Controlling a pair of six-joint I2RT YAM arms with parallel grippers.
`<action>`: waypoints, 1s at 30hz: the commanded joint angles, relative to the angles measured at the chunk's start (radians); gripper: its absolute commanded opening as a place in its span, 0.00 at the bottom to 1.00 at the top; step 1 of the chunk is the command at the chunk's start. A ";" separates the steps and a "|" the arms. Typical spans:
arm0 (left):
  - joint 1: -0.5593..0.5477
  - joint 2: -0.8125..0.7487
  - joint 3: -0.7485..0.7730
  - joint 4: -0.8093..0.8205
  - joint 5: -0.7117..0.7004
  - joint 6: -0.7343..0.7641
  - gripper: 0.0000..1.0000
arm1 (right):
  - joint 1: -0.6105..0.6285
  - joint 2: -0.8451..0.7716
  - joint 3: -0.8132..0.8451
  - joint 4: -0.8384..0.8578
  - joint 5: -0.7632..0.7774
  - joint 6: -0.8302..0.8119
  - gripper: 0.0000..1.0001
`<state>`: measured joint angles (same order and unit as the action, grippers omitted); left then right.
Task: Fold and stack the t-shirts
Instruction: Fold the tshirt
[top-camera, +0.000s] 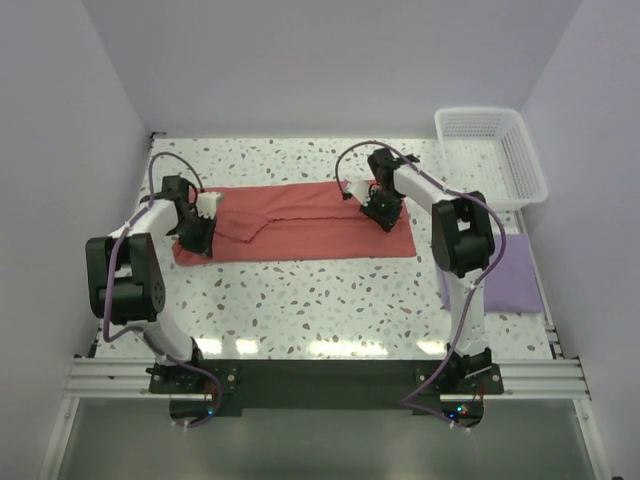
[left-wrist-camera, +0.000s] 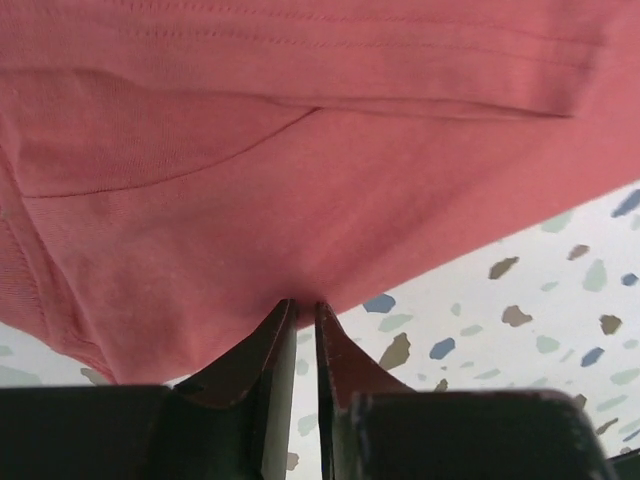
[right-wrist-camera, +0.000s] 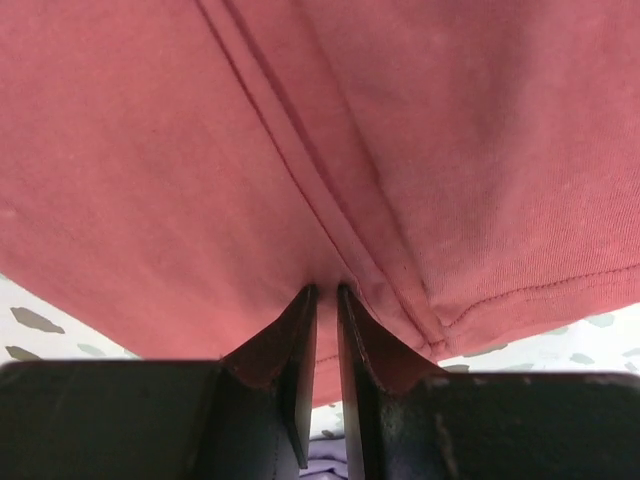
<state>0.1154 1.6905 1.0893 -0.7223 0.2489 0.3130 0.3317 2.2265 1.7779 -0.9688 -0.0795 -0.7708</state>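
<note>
The salmon t-shirt (top-camera: 300, 225) lies as a long folded strip across the far half of the table, also filling the left wrist view (left-wrist-camera: 300, 180) and the right wrist view (right-wrist-camera: 200, 150). My left gripper (top-camera: 195, 238) is at the strip's left end, its jaws (left-wrist-camera: 305, 305) nearly together and pinching the cloth's near edge. My right gripper (top-camera: 383, 214) is at the right end, its jaws (right-wrist-camera: 327, 290) likewise closed on a fold beside a seam. The lavender t-shirt (top-camera: 505, 275) lies folded at the table's right edge, and a sliver of it (right-wrist-camera: 330, 468) shows under the right jaws.
A white lattice basket (top-camera: 525, 165) stands at the back right corner. Speckled tabletop (top-camera: 320, 300) stretches between the shirt and the arm bases. Walls close in on the left, back and right.
</note>
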 joint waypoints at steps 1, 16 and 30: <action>0.001 0.050 -0.015 0.053 -0.095 -0.063 0.17 | 0.018 -0.042 -0.098 0.042 0.047 -0.059 0.19; 0.000 0.653 0.887 0.044 -0.117 -0.006 0.19 | 0.328 -0.434 -0.463 -0.088 -0.294 0.128 0.23; -0.029 0.276 0.608 0.109 0.064 -0.046 0.41 | 0.176 -0.167 -0.186 -0.010 -0.040 0.058 0.18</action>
<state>0.1028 2.0491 1.8111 -0.6426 0.2504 0.2798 0.5247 1.9713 1.5669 -1.0187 -0.2039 -0.6823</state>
